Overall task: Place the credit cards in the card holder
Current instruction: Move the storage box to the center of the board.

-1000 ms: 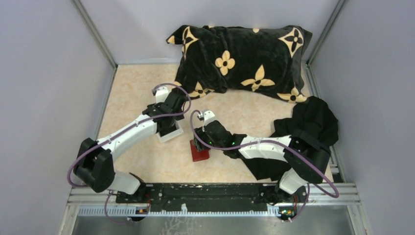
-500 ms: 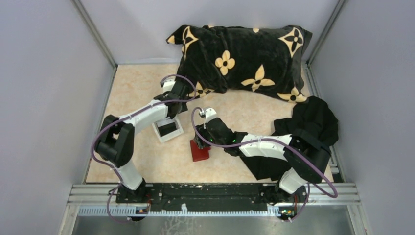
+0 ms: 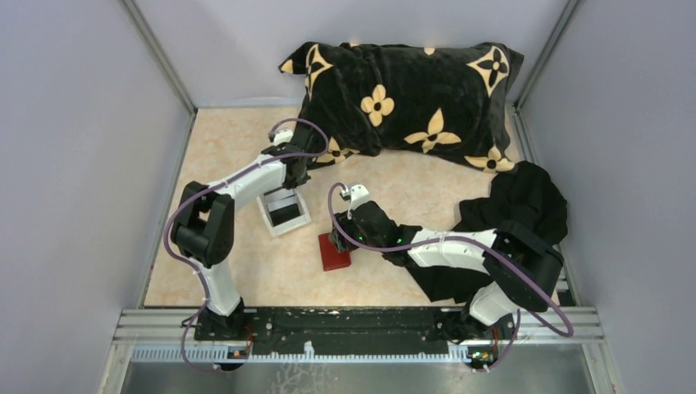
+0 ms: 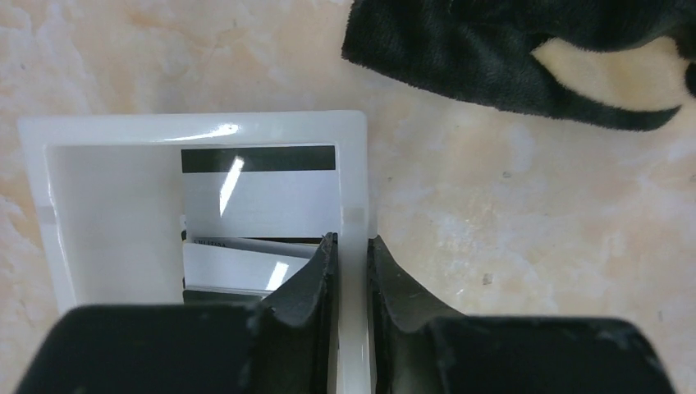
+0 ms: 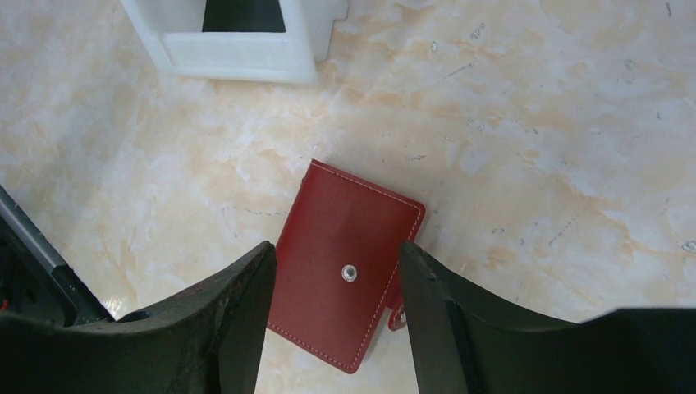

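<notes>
- The right gripper [image 5: 336, 250] hangs with its jaws wide apart, one finger on each side of the card holder [image 5: 345, 222], gripping nothing. Whether the tips touch the leather cannot be told.
- Only the right wrist view shows the card holder's make: smooth red leather-like cover, pale stitching round the edge, a small metal snap stud [image 5: 350, 272] and a red tab at its lower right. It lies closed and flat on the table [image 5: 533, 123], a glossy, beige marbled surface. From above it is just a red patch half under the wrist.
- A black cloth [image 3: 517, 205] lies crumpled at the right edge, partly under the right arm.
- The white tray [image 4: 197, 127], glossy hard plastic with squared walls, sits just beyond and left of the holder, apart from it.
- The left gripper [image 4: 351, 246] has its jaws drawn close on the tray's right wall, one finger inside, one outside, both seemingly against it.
- The left wrist view looks most closely into the tray: the credit cards [image 4: 254, 197] lie stacked there, the top one white with a black stripe. The lower ones are cut off by the gripper body, so their number is unclear.
- Farthest back lies a plush black pillow [image 3: 410, 90] with tan flowers.
</notes>
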Tool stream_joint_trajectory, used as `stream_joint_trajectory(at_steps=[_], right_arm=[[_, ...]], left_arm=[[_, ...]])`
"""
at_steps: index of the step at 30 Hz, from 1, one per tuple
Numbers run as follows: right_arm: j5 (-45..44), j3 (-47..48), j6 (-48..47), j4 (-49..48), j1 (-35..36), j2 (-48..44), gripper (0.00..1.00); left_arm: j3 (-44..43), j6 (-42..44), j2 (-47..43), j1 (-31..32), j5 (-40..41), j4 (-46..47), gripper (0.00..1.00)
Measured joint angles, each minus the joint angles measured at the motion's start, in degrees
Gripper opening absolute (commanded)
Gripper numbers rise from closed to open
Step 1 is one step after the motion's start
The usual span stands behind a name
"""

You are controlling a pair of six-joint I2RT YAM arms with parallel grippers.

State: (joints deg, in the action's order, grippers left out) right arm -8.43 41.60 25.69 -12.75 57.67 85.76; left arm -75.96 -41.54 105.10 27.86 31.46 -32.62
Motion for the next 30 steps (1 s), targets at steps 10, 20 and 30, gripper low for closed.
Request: stream_joint_trajectory(at_steps=[10,20,30], right_arm=[[0.72,-3.13,0.92,-1.05,-0.09,-5.86,0.57],[0.79,-5.6,1.07,-0.57,-0.09,-11.76,0.57],[-3.3,-5.62,0.87,4.79,-0.09,-13.92,0.57]], left_arm=[[-12.17,-9.46,6.67,0.0,-1.55,-12.46,0.0],[-19.02,-23.23,9.68,0.0,-5.2,-21.86,0.06],[-22.77,-33.59,13.55,0.72,-9.46,-24.06,0.57]])
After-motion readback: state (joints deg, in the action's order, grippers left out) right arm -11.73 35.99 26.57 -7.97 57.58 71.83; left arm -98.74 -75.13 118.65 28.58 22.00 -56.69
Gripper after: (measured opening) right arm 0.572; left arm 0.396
